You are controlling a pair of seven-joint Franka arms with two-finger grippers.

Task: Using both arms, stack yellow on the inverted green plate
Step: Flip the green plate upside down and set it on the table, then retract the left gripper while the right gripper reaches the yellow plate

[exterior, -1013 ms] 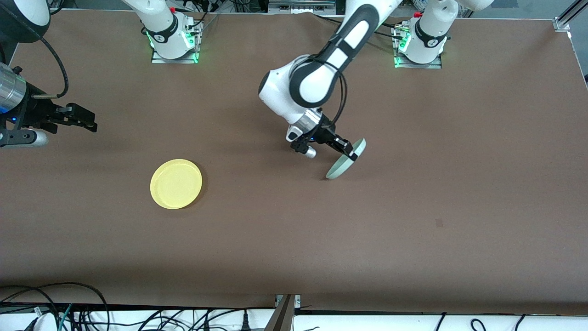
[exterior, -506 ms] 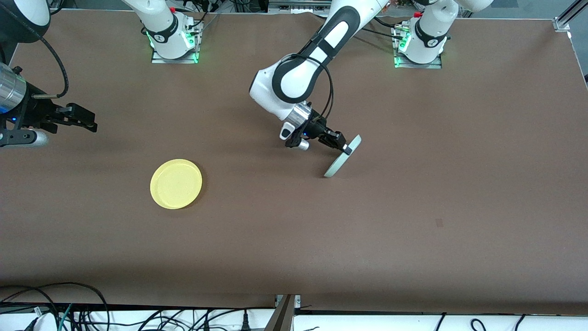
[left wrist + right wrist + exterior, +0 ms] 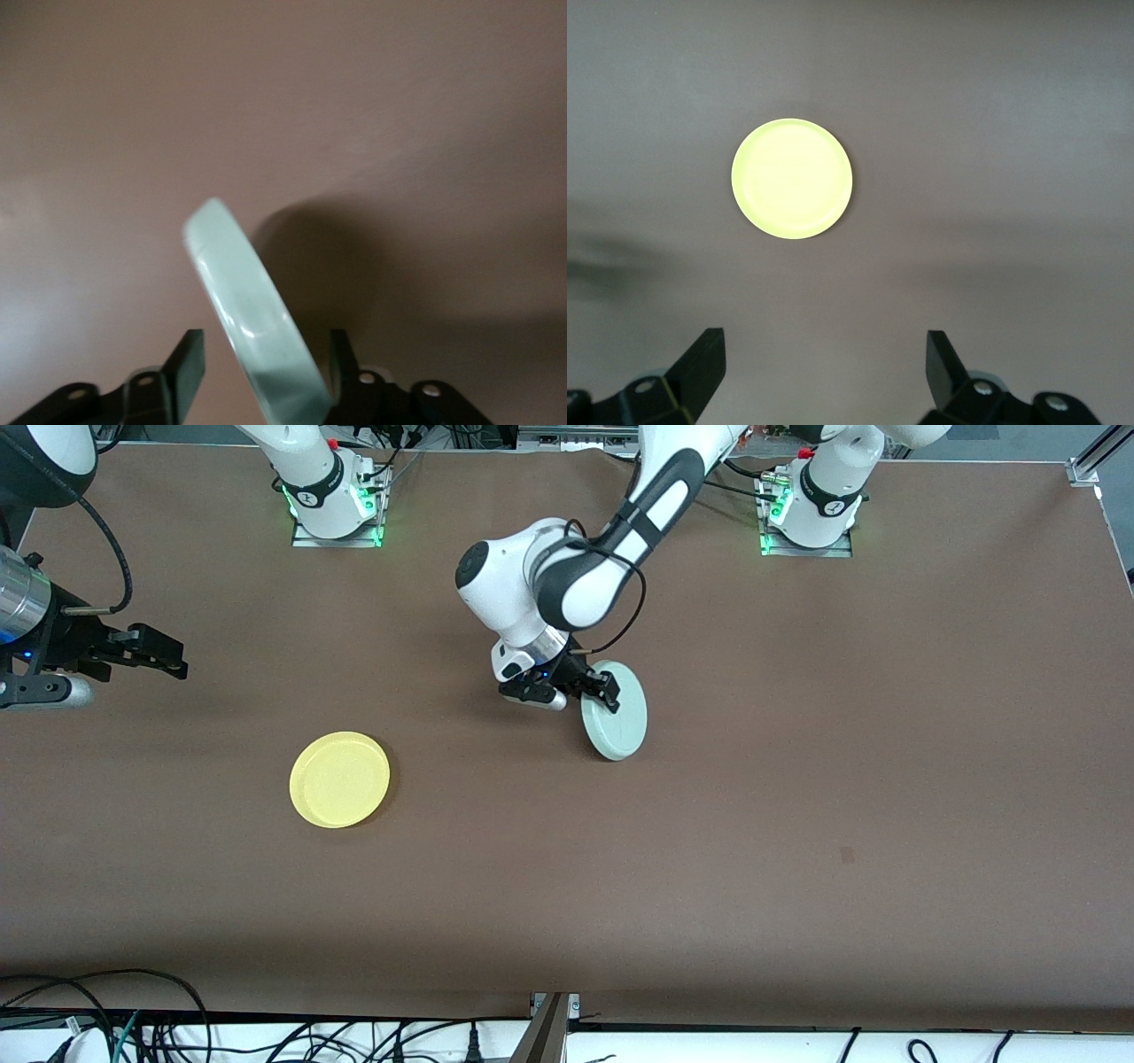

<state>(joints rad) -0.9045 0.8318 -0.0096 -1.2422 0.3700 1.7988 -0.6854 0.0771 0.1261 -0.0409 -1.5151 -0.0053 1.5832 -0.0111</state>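
Note:
The pale green plate (image 3: 620, 722) is tilted over the middle of the table, its flat underside turned up toward the front camera. My left gripper (image 3: 607, 691) is at its rim. In the left wrist view the green plate (image 3: 235, 274) runs slanted between the fingers of the left gripper (image 3: 263, 341), which stand apart with a gap beside the rim. The yellow plate (image 3: 339, 779) lies flat, rim up, toward the right arm's end. My right gripper (image 3: 177, 660) waits open and empty over that end. In the right wrist view, the right gripper (image 3: 824, 354) looks down on the yellow plate (image 3: 792, 178).
The brown table (image 3: 797, 824) carries nothing else. The arm bases (image 3: 332, 505) stand along its edge farthest from the front camera. Cables hang below the edge nearest the front camera.
My left arm has swung toward the right arm's end and turned its wrist. The green plate went from edge-on to underside up. The right arm and yellow plate have not moved.

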